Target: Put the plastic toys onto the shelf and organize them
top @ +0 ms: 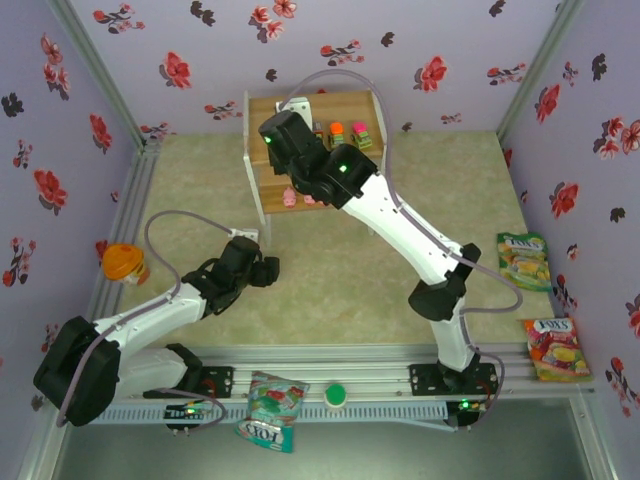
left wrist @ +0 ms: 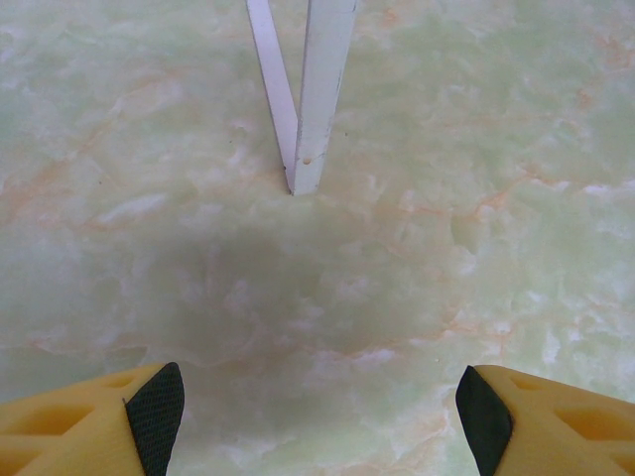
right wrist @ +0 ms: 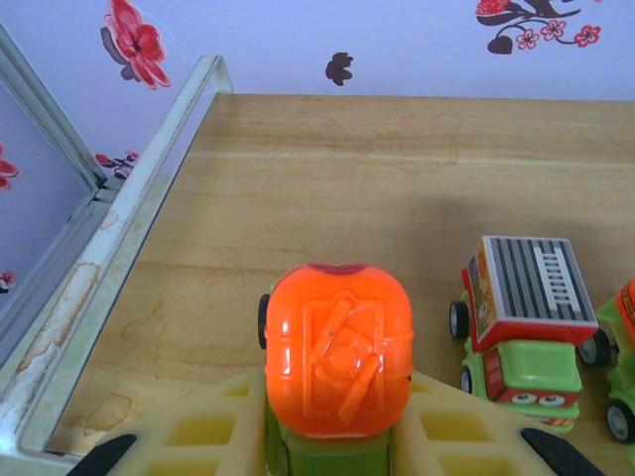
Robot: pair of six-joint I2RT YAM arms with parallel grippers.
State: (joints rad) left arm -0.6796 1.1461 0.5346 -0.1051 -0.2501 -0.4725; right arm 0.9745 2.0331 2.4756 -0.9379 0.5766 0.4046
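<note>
Our left gripper [left wrist: 317, 421] hangs released over the table [left wrist: 149, 248], with a leg of the shelf [top: 300, 106] at 12 o'clock. We read "FOX'S" on three snack bags [top: 268, 410]: one at 6 o'clock and two at 3 o'clock. Over the shelf's top board, our right gripper [right wrist: 332, 451] clenches an orange-topped car [right wrist: 337, 347]. Its long axis runs 6 to 12, and we cannot tell which end is the front. At its 3 o'clock a red-topped truck [right wrist: 521, 317] faces 6, and a third car [right wrist: 620, 382] is cut off by the frame. Pink pigs [top: 290, 197] sit on the lower board.

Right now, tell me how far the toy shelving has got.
Done: other cars stand on the shelf's top board, and pink pigs sit on its lower tier. In hand: the right end effector is shut on an orange-topped car over that board. Left: releasing it; the open left end effector holds nothing.
</note>
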